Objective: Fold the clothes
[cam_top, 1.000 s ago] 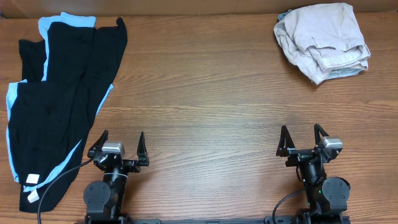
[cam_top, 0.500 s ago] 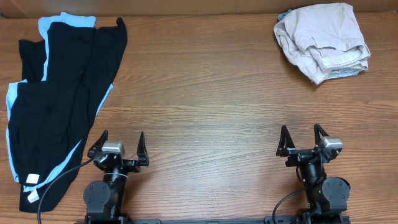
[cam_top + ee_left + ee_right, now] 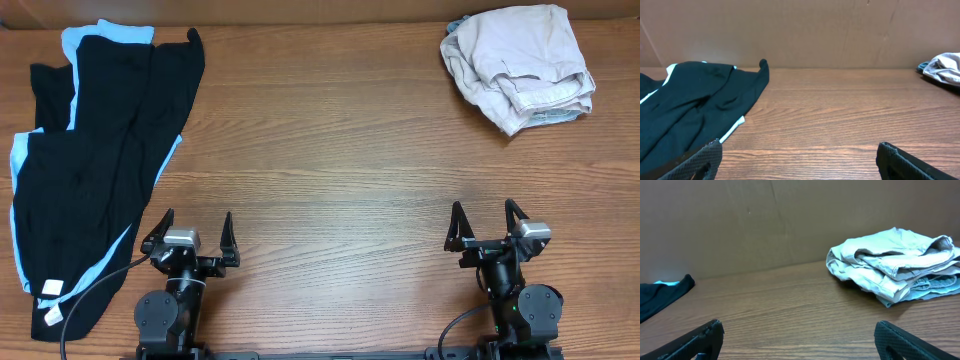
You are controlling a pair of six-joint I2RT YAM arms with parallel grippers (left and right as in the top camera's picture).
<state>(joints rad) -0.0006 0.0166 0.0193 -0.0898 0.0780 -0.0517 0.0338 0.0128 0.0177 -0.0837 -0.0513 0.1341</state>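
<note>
Your left pincer [image 3: 197,226] sits parked at the near edge of the desk [image 3: 330,150] with its jaws spread wide and nothing between them. Your right pincer [image 3: 484,214] is the same: wide, empty, and held well above bare wood. Both look to be in a rest pose, set back so that the whole working area lies open ahead of them. Each wrist view confirms it, with only the two dark fingertips at the bottom corners and clear wood between.

Moving outward from the left pincer, the black shirt [image 3: 100,170] lies just beside it on the left and stretches away toward the far left corner. It is spread long and rumpled, not folded. A white tag [image 3: 50,290] shows at its near end, close to the desk's edge. A light blue garment [image 3: 80,40] lies under it, showing as a border along its edges and at the far end.

Outward from the right pincer, well apart at the far right corner, a beige garment [image 3: 520,65] sits in a loose, bunched heap. The middle of the desk is probably kept free as the folding space.

Against the frame a second earlier, nothing differs: both arms hold the same pose and every garment lies as it did. By this layout, you have not yet begun folding.
</note>
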